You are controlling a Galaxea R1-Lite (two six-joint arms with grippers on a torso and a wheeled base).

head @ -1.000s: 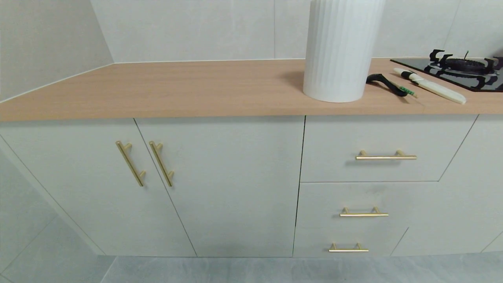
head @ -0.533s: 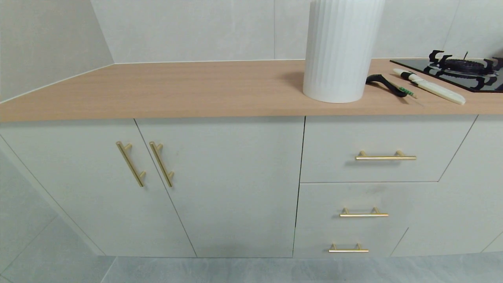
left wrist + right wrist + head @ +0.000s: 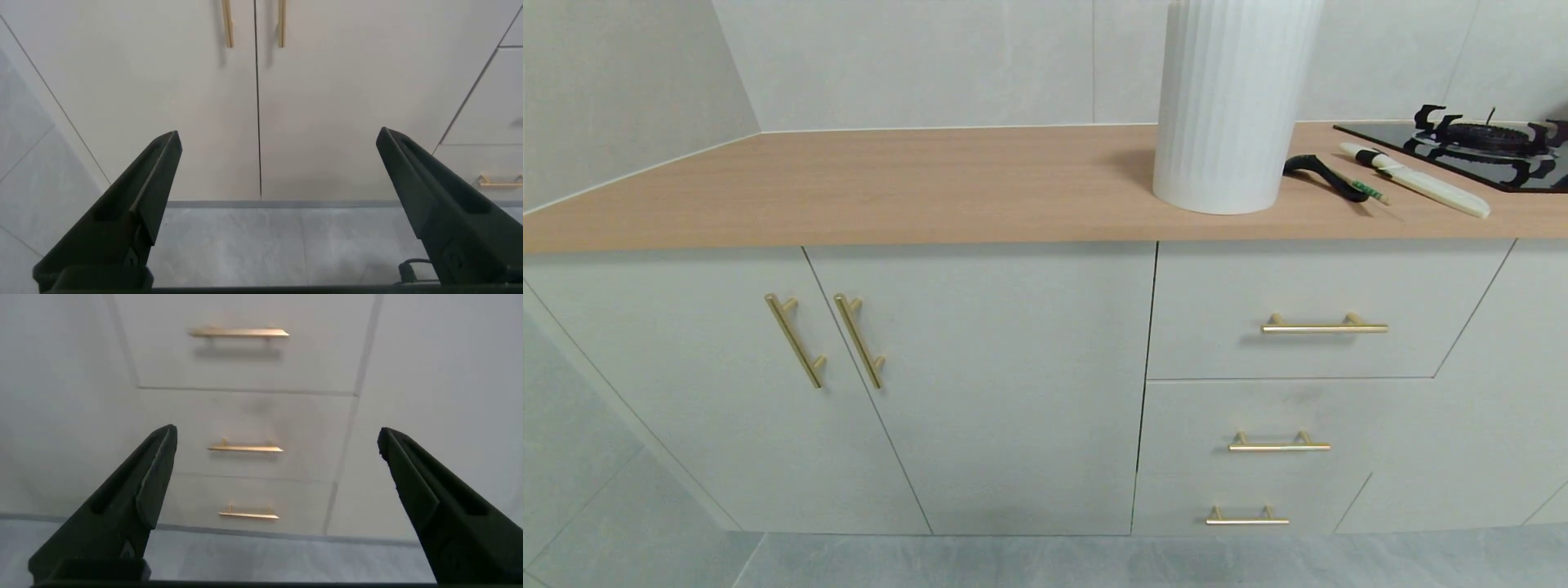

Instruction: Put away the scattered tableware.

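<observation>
Your left gripper (image 3: 278,137) faces the cabinet doors (image 3: 343,106) and your right gripper (image 3: 276,433) the drawers (image 3: 245,412), fingers spread, holding nothing. White knife (image 3: 1417,180) and black-handled utensil (image 3: 1327,175) lie near the bench (image 3: 890,184) front edge, beside the ribbed container (image 3: 1229,106).

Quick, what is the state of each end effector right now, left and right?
Left end effector: open, holding nothing.
Right end effector: open, holding nothing.
</observation>
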